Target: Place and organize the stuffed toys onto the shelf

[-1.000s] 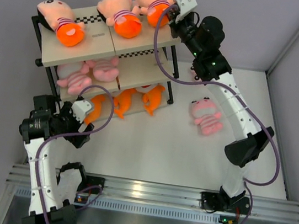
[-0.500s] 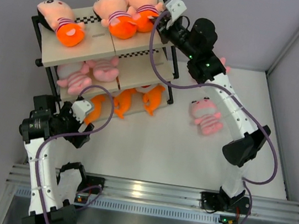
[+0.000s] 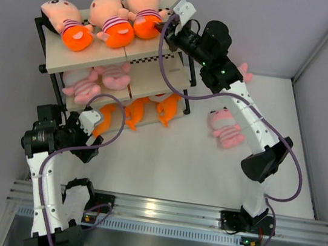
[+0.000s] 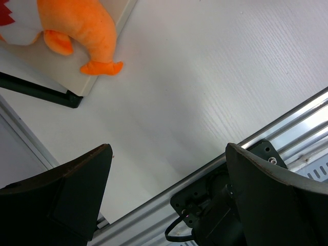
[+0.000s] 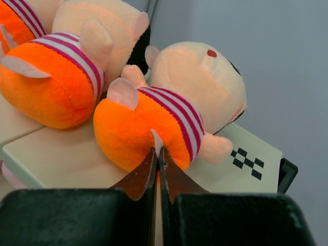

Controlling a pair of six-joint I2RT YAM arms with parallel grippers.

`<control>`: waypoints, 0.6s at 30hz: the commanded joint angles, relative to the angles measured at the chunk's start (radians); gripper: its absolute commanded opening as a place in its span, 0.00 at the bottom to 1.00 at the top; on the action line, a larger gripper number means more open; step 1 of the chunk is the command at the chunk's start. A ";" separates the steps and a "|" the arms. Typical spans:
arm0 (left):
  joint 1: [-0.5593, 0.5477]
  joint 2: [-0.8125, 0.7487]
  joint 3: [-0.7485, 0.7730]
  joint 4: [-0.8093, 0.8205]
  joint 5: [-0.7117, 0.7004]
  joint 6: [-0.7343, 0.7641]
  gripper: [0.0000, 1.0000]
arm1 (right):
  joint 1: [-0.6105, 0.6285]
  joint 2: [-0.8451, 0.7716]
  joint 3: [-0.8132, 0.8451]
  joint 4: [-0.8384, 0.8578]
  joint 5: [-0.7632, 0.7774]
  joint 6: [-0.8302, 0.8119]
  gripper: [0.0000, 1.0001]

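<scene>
grey walls (image 3: 323, 35) close in a white tabletop (image 3: 177, 161), seen here from above. at its far left stands the shelf (image 3: 57, 54), three beige boards in a black frame. three peach-headed dolls lie in a row on the top board: the left doll (image 3: 65, 20) sits a little apart, while the middle doll (image 3: 108, 17) and the right doll (image 3: 142, 10) touch. pink striped animals (image 3: 86, 87) lie on the middle board and orange fish (image 3: 133, 112) on the bottom one. two loose pink animals lie on the tabletop to the right of the shelf, well apart from it. the right arm (image 3: 256, 120) reaches across to the right end of the top board, beside the right doll. the left arm (image 3: 45, 161) is folded near the shelf's near left corner

from the left wrist, the left hand (image 4: 167, 148) is spread wide with nothing between its fingers, hovering over bare tabletop. at upper left an orange fish's tail pokes past the edge of the bottom board, and the metal rail (image 4: 307, 120) runs at lower right

from the right wrist, the right hand (image 5: 156, 151) is closed tight, its fingertips together against the right doll's orange bottom. a small pale flap sits right at the tips, and it is hard to say whether any of it is pinched. that doll lies on its side on the board, head toward the checkered strip (image 5: 246, 158), with the middle doll touching it on the left
</scene>
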 commanded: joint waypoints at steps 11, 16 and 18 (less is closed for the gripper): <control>-0.006 -0.013 0.010 -0.096 0.007 -0.014 0.98 | -0.085 -0.068 -0.006 -0.047 0.009 -0.011 0.00; -0.008 -0.013 0.011 -0.096 0.006 -0.015 0.98 | -0.087 -0.089 -0.006 -0.044 0.019 -0.013 0.18; -0.008 -0.013 0.011 -0.098 0.012 -0.017 0.98 | -0.087 -0.103 -0.010 -0.035 0.015 -0.010 0.40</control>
